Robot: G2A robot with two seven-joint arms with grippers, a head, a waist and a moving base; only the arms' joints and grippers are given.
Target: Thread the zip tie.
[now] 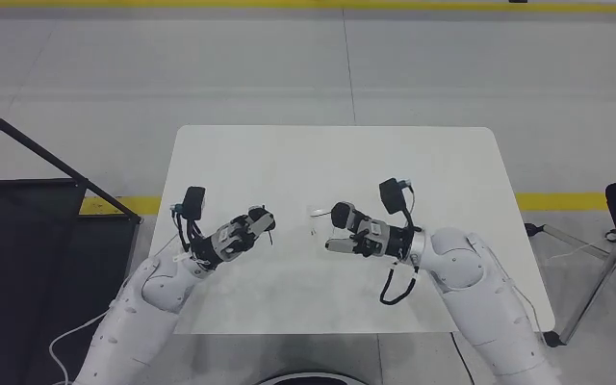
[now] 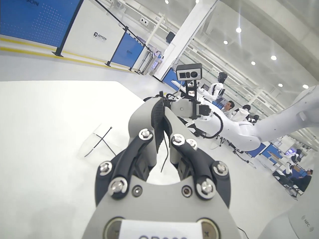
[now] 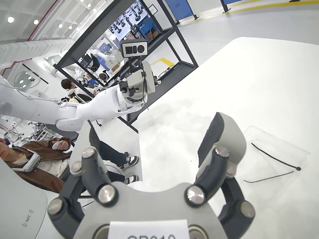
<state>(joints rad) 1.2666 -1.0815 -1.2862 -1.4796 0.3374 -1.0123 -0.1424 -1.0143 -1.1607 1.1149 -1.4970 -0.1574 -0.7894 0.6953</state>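
My left gripper [image 2: 162,118] is shut on a thin black zip tie [image 2: 165,150]; its tail hangs down between the fingers and its tip pokes out past the fingertips. In the top view this gripper [image 1: 262,222] hovers over the table left of centre. My right gripper [image 3: 152,138] stands open with nothing between its fingers, and faces the left one from the right [image 1: 333,231]. Between them a clear plastic bag [image 1: 316,220] lies flat on the table. It holds two more black zip ties [image 3: 274,156], also seen in the left wrist view [image 2: 103,138].
The white table [image 1: 433,164] is bare apart from the bag. A black rack with dark shelves stands off the table's left side. A seated person [image 3: 37,155] is beyond the table edge in the right wrist view.
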